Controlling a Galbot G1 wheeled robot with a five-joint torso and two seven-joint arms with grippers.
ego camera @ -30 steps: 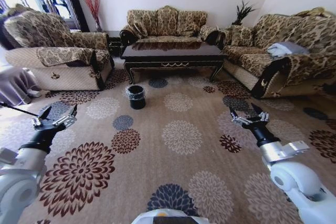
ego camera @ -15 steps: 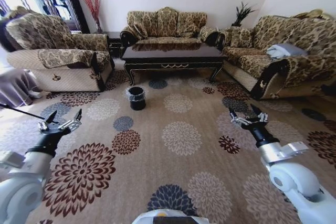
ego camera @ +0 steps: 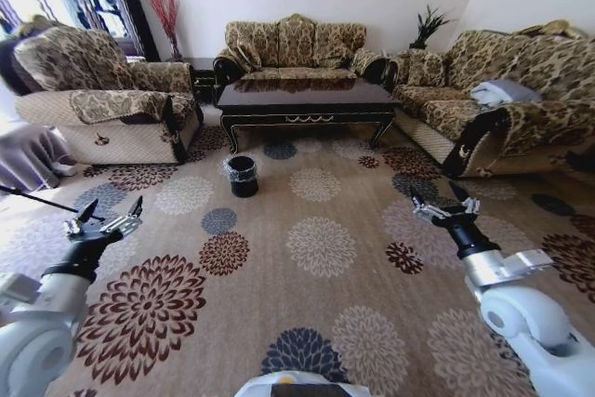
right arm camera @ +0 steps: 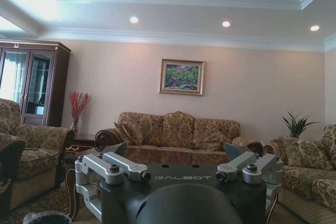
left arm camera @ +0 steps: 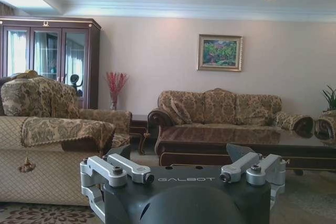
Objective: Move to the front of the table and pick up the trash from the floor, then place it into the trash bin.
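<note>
The long dark table with gold trim stands ahead, in front of the middle sofa; it also appears in the left wrist view and in the right wrist view. The black trash bin with a clear liner sits on the carpet before the table's left end, and its rim shows low in the right wrist view. I cannot make out any trash on the floor. My left gripper hovers open over the carpet at the left. My right gripper is open at the right. Both are empty.
Patterned sofas flank the carpet on both sides, with a third sofa behind the table. A corner stand with a red-branch vase is at the back left. Wide flowered carpet lies between me and the table.
The whole view has shifted slightly, so the camera has moved. My left gripper has sunk a little and edged inward. The right gripper holds its pose.
</note>
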